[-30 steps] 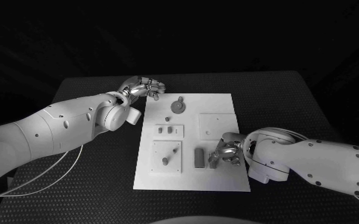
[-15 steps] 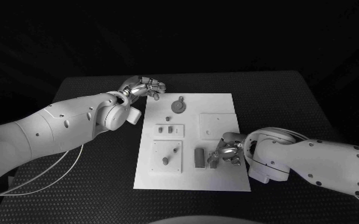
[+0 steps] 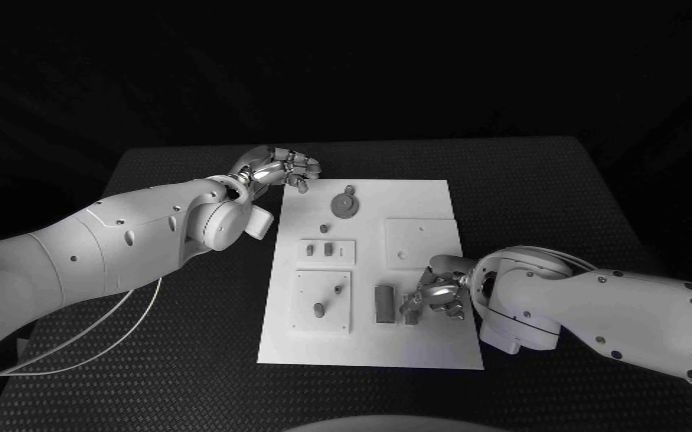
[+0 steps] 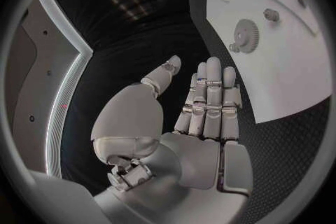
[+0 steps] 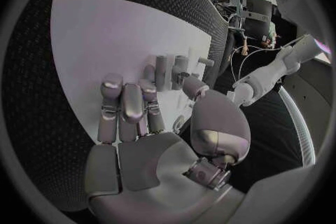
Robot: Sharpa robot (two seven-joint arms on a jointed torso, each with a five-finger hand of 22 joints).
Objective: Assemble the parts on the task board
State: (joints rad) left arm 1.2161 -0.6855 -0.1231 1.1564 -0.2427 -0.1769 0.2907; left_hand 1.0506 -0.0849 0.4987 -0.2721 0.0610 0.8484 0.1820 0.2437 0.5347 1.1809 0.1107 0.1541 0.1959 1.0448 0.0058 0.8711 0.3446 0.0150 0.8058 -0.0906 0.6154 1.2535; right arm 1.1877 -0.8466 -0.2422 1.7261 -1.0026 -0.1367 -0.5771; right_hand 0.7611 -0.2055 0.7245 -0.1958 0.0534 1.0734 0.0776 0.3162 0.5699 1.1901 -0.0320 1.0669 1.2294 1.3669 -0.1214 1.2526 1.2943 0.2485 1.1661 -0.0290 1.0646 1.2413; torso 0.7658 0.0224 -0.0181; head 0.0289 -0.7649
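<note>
Reaching low over the board (image 3: 433, 202), the right hand (image 3: 433, 295) sits just beside the grey block (image 3: 384, 304), likely to pick it up. Its fingers (image 5: 126, 103) lie close together and hold nothing I can see. The left hand (image 3: 281, 167) waits off the board's far corner, near the gear (image 3: 343, 204), fingers (image 4: 210, 95) straight, side by side and holding nothing. Small pegs (image 3: 327, 297) stand in the board.

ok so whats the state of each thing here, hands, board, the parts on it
left hand: holds nothing, fingers straight and together, off the board's far left corner
right hand: down over the board's near right part; it holds nothing
task board: flat on the table
gear: flat on the board's far end
grey block: on the board, beside the right hand
</note>
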